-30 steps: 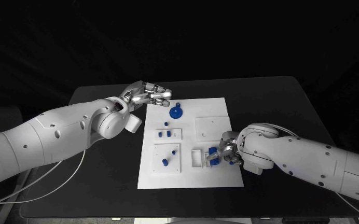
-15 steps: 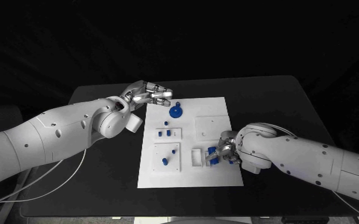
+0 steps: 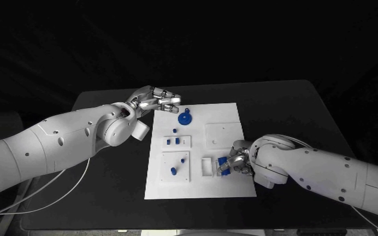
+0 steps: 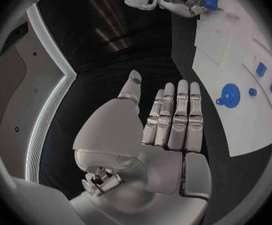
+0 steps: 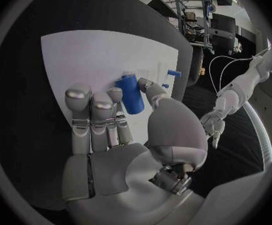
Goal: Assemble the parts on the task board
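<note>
The white task board [image 3: 224,117] lies in the middle of the black table. My right hand [image 3: 238,161] is over its near right part and pinches a blue cylinder [image 5: 131,94] between thumb and a finger, close above the board [image 5: 105,55]. The cylinder [image 3: 223,165] is held on its side beside a small white holder [image 3: 207,166]. My left hand [image 3: 158,98] hovers at the board's far left corner, fingers straight and close together, holding nothing. A round blue part with a small tab [image 3: 185,118] lies just beyond those fingers, as the left wrist view [image 4: 228,95] shows it too.
Small blue pegs [image 3: 177,139] stand in a white block left of the board's centre, and a square block [image 3: 175,166] nearer me carries more blue pieces. A plain white square [image 3: 220,133] sits at the board's centre right. Black table [image 3: 291,110] surrounds the board.
My right arm has drawn slightly toward the table's near edge, the hand still on the blue cylinder. The left hand has not moved.
</note>
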You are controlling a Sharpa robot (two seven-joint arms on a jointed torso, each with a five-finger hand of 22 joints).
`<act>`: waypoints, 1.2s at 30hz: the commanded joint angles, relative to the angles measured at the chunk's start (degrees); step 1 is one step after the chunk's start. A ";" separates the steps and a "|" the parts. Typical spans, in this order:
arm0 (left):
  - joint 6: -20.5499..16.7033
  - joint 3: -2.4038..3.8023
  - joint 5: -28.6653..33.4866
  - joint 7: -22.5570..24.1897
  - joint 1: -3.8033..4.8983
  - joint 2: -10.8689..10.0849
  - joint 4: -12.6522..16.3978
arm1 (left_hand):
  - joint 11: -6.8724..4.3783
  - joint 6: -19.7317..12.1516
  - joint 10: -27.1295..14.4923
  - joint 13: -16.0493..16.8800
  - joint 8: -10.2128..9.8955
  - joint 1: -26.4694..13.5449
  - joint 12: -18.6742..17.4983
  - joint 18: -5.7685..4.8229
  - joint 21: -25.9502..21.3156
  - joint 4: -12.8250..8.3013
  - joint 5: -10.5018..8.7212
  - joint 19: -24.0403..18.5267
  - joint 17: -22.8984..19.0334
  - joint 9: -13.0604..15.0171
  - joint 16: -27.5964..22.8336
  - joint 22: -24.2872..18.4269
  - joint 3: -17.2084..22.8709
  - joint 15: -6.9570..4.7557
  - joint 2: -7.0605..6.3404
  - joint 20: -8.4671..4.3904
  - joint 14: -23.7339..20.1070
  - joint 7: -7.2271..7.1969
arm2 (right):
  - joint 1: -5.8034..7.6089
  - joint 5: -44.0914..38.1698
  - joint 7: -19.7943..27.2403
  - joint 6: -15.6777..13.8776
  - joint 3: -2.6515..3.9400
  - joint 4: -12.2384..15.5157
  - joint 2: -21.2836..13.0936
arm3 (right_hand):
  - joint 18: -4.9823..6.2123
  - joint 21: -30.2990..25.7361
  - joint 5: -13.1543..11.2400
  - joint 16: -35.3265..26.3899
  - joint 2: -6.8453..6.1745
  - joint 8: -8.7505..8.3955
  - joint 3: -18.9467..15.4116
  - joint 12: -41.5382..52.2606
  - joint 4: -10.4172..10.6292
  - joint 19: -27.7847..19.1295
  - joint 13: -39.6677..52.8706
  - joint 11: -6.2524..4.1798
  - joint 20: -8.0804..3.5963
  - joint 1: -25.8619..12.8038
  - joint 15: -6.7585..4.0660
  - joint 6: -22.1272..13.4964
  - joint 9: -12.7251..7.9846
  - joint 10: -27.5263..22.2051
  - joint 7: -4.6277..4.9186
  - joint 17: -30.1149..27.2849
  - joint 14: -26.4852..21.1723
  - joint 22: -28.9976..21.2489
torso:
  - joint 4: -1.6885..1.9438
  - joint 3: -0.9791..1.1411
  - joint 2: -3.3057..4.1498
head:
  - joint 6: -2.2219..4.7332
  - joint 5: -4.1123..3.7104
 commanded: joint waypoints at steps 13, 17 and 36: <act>0.88 -0.01 -0.10 -0.07 0.03 0.04 -0.02 | -0.14 -0.24 -0.23 0.05 0.22 0.34 -0.10 0.12 -0.10 0.06 0.44 -0.16 0.02 0.04 -0.19 -0.09 0.07 0.11 0.28 0.19 -0.22 0.23 | 1.05 4.97 -0.76 -0.25 0.14 3.96 -3.11 | -0.25 0.08 -6.69 -0.01 3.16 0.24 3.12 0.18 -5.77 0.63 -0.26 -0.35 -0.03 0.42 -0.12 1.56 -36.44 0.49 -0.44 -0.29 0.14 5.37 | 0.00 -0.01 0.01 | 0.16 -0.07; 0.88 -0.01 -0.15 -0.12 0.03 0.06 -0.03 | -0.14 -0.24 -0.23 0.05 0.22 0.34 -0.10 0.12 -0.10 0.06 0.44 -0.16 0.02 0.04 -0.19 -0.09 0.07 0.11 0.28 0.19 -0.22 0.23 | 1.51 5.37 -1.01 0.43 0.44 5.06 -3.69 | -0.31 -0.08 -7.66 -0.09 3.33 0.23 2.34 0.02 -5.17 0.62 -0.41 -0.42 -0.06 0.53 -0.15 2.20 -36.51 0.46 -0.65 -0.37 0.13 5.35 | -0.02 -0.06 -0.01 | 0.17 -0.02; 1.02 -0.05 -0.24 -0.27 0.04 0.24 -0.03 | -0.14 -0.25 -0.24 0.05 0.20 0.39 -0.09 0.12 -0.10 0.11 0.41 -0.16 0.03 0.04 -0.21 -0.10 0.10 0.11 0.29 0.19 -0.25 0.24 | 2.57 5.63 -1.82 4.46 0.83 4.26 0.08 | -0.59 -0.79 -8.28 -0.48 3.68 0.23 -0.16 -0.92 -2.86 0.54 -1.24 -0.57 -0.22 0.27 -0.27 3.25 -36.73 0.15 -1.14 -0.49 0.08 5.26 | 0.11 -0.12 0.05 | -0.01 0.16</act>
